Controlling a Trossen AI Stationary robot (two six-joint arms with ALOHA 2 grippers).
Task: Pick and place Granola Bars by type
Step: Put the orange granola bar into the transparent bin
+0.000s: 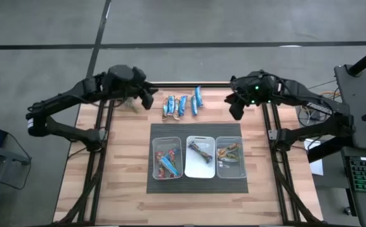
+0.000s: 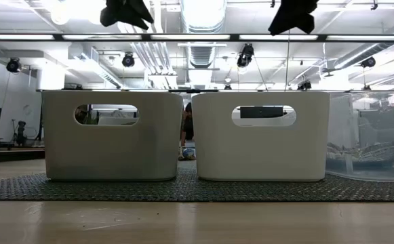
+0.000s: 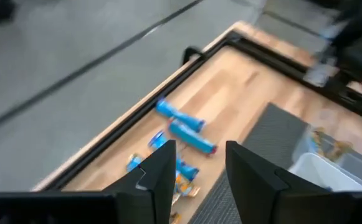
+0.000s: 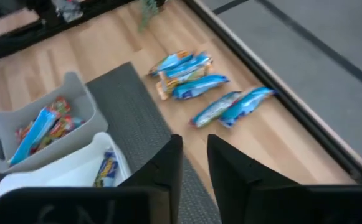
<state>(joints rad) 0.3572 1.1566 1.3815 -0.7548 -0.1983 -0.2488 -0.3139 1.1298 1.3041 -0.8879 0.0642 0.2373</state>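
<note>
High view puts the loose bars [image 1: 183, 104] between both parted, empty claws, left gripper [image 1: 146, 98] nearer, right gripper [image 1: 235, 108] farther.

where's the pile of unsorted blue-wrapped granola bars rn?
High view: the loose blue-wrapped granola bars lie on bare wood at the table's far edge, between the two grippers, just beyond the dark mat holding three bins.

Grey concrete floor [image 1: 189, 22], crossed by dark seams, surrounds the wooden desk [image 1: 123, 164]; ceiling ducts [image 2: 203, 51] and bright lights [image 2: 81, 10] hang above it.
</note>
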